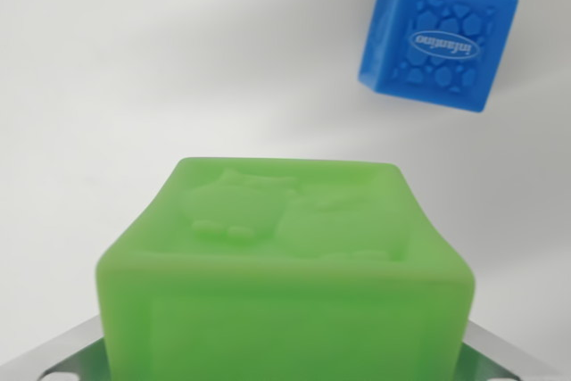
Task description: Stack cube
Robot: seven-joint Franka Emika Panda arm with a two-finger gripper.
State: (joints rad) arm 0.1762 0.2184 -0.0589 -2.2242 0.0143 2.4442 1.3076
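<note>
Pincer (285, 372) grips green cube (285, 256); blue cube (437, 42) well apart.

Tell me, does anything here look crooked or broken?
Nothing looks damaged. The soft blue embossed cube sits turned at an angle in the wrist view's upper right, apart from the big green embossed cube close to the camera.

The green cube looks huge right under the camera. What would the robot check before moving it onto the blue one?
1. Green cube sits between the gripper's metal parts: ok.
2. Grip firm: cannot tell; fingertips hidden.
3. Blue cube in sight, upper part of the wrist view's right: ok.
4. Green cube above blue cube: not ok; they are apart.
5. White surface between them free of obstacles: ok.
</note>
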